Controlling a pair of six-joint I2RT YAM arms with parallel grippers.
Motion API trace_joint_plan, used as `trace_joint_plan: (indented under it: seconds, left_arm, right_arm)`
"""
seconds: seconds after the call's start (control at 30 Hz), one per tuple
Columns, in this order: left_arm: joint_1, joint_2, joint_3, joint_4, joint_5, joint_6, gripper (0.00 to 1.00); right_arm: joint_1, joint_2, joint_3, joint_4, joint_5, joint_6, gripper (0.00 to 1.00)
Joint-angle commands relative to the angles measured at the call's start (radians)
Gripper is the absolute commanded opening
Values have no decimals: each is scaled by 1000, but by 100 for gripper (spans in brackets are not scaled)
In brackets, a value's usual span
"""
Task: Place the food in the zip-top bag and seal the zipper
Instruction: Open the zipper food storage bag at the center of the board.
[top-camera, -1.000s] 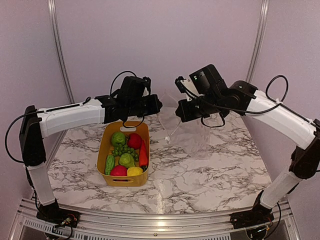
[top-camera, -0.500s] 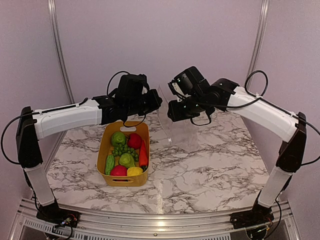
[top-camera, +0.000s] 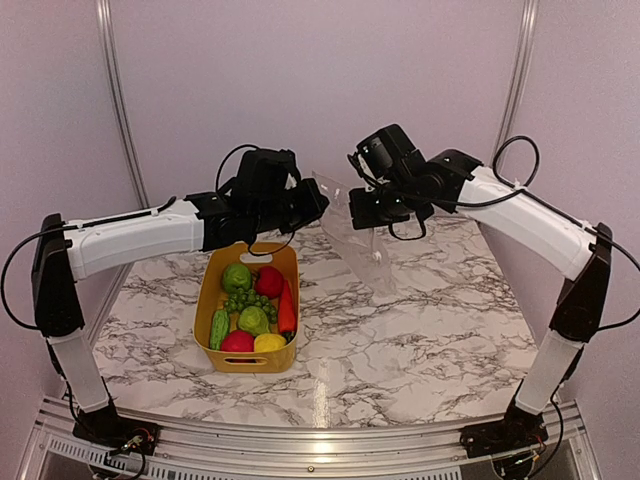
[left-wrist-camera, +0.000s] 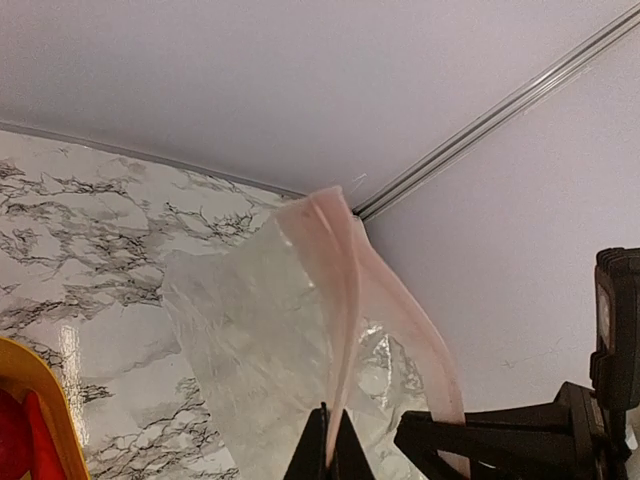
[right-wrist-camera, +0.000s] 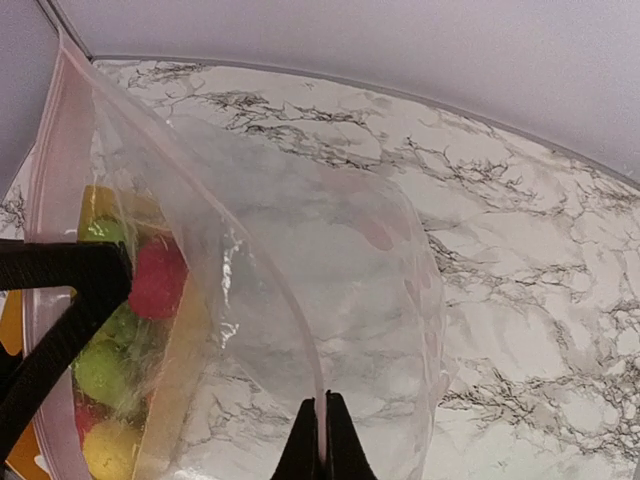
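above the far table (top-camera: 430, 330) i hold the zip-top bag (top-camera: 368, 255), left gripper (left-wrist-camera: 326, 445) and right gripper (right-wrist-camera: 322, 430) each clamped on one side of the zipper (left-wrist-camera: 340, 300), spreading its mouth for the food (top-camera: 252, 300).

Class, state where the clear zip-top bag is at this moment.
In the top view, the zip-top bag hangs over the table's far middle, pinched between the left pincer and right pincer, right of the yellow tub.

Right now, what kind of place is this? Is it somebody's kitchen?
Probably a robot lab booth, not a kitchen. Plain pale walls with metal rails close in a marble-patterned table, two white-and-black robot arms are bolted at its near edge, and the yellow plastic tub holds toy fruits and vegetables.
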Motion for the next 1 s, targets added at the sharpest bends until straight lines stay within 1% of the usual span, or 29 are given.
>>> trace_joint_plan:
  seconds: [0.0, 0.2, 0.3, 0.37, 0.47, 0.57, 0.63, 0.73, 0.8, 0.83, 0.87, 0.9, 0.97]
  left_arm:
    - [-7, 2, -11, -61, -31, -7, 0]
    - [-6, 20, 4, -124, -48, -1, 0]
    - [-6, 18, 6, -128, -50, 2, 0]
    - [-6, 16, 5, -103, -37, 17, 1]
    - [-7, 12, -13, 44, 80, 72, 24]
    - [-8, 5, -12, 175, 268, 127, 42]
    - [-11, -9, -12, 218, 328, 160, 53]
    - [-9, -49, -30, 165, 322, 199, 61]
    - [-5, -92, -68, 129, 298, 232, 66]
    - [-4, -117, -94, 115, 279, 237, 79]
    - [1, -149, -127, 103, 261, 235, 96]
    - [6, -178, -160, 97, 251, 220, 99]
    - [23, -227, -218, 85, 275, 193, 99]
  right_arm:
    - [-11, 9, 119, -47, 35, -31, 0]
    - [-42, -2, 210, -121, 79, -87, 0]
    - [-63, -17, 215, -132, 61, -98, 0]
    - [-65, -22, 209, -132, 38, -110, 0]
    - [-65, -28, 176, -125, 3, -121, 0]
    - [-66, -42, 111, -106, -5, -126, 0]
    - [-69, -55, 77, -93, -1, -132, 0]
    - [-102, -68, 47, -93, -3, -153, 0]
    - [-155, -84, 30, -93, -5, -173, 0]
    - [-182, -93, 23, -93, -8, -182, 0]
    - [-208, -103, 20, -93, -8, -192, 0]
    - [-237, -112, 17, -93, -7, -203, 0]
    - [-292, -130, 19, -93, -8, -228, 0]
